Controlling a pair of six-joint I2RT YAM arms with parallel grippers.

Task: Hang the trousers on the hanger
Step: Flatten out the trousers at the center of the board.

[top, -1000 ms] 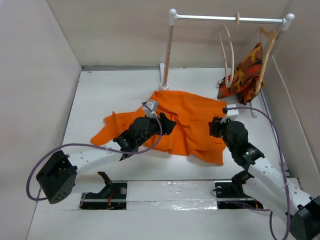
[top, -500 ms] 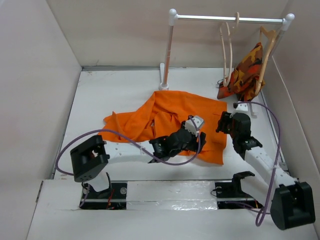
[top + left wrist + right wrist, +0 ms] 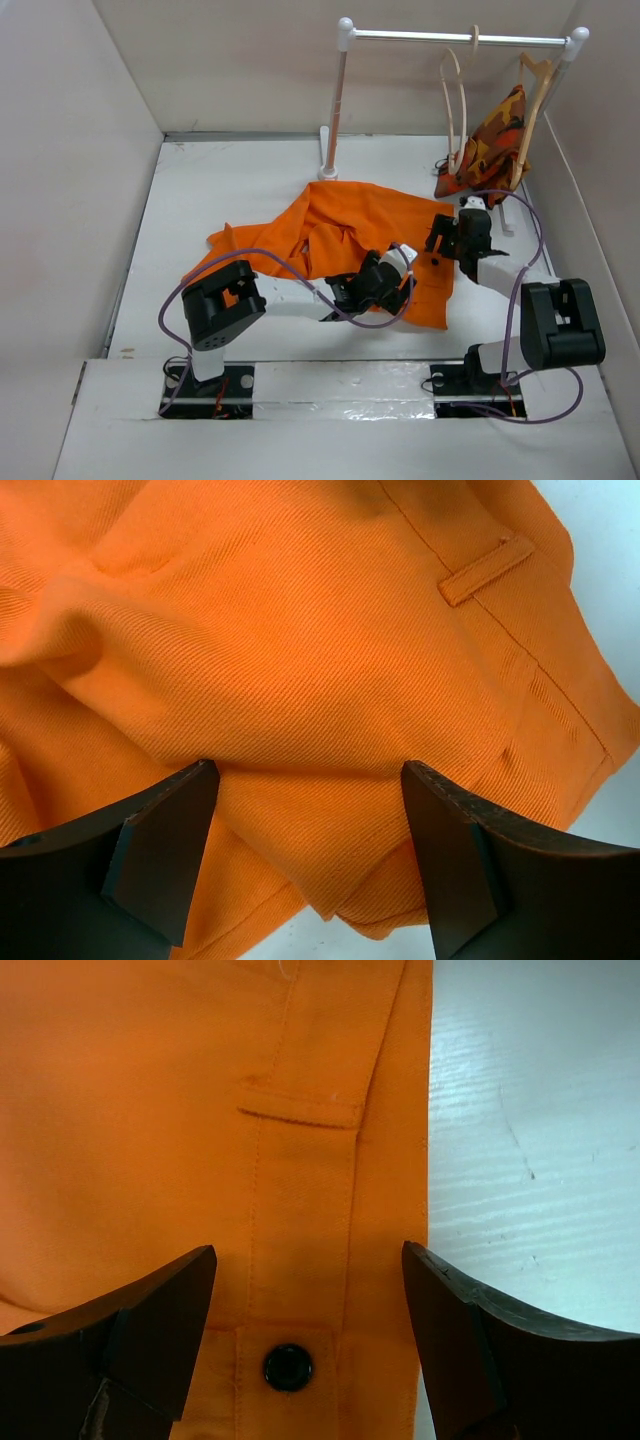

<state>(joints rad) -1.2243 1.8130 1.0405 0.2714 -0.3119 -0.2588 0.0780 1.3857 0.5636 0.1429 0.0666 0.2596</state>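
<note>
The bright orange trousers (image 3: 340, 230) lie crumpled on the white table, waist toward the right. My left gripper (image 3: 402, 272) hovers open over their near right part, and a folded cloth edge (image 3: 330, 880) shows between its fingers (image 3: 165, 850) without being pinched. My right gripper (image 3: 441, 243) is open over the waistband (image 3: 300, 1220), just above the dark button (image 3: 288, 1367) and a belt loop (image 3: 300, 1110). The pale wooden hanger (image 3: 458, 100) hangs bare on the rail at the back right.
A white rack, with its rail (image 3: 420, 36) and post (image 3: 335, 100), stands at the back. A second wooden hanger (image 3: 535, 90) holds a camouflage garment (image 3: 492, 140) beside the right wall. Bare table (image 3: 530, 1140) lies just right of the waistband.
Both grippers have opened. My left arm swept right across the trousers to their near right edge. My right arm drew in over the waistband.
</note>
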